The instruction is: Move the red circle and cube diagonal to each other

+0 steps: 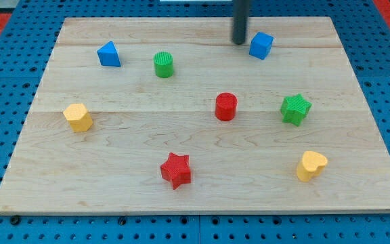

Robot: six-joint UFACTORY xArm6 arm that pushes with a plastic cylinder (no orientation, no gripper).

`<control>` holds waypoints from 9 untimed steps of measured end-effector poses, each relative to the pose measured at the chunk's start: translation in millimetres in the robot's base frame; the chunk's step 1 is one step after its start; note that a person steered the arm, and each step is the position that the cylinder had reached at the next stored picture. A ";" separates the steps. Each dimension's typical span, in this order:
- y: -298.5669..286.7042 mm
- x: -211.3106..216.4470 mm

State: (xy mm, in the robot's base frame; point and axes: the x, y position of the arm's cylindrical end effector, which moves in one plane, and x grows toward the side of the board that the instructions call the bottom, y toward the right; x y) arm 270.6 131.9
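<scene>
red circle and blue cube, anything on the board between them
No, the camera view shows bare wood between the red circle and the blue cube. My tip sits just left of the cube.

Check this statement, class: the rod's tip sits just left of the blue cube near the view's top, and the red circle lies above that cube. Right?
Not quite. My tip is just left of the blue cube, but the camera view shows the red circle below that cube, towards the view's bottom, not above it.
</scene>
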 end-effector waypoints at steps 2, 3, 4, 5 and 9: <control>-7.2 34.2; -76.9 64.9; -29.4 131.6; -17.9 197.9; -58.1 195.5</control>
State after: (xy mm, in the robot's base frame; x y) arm 466.2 73.7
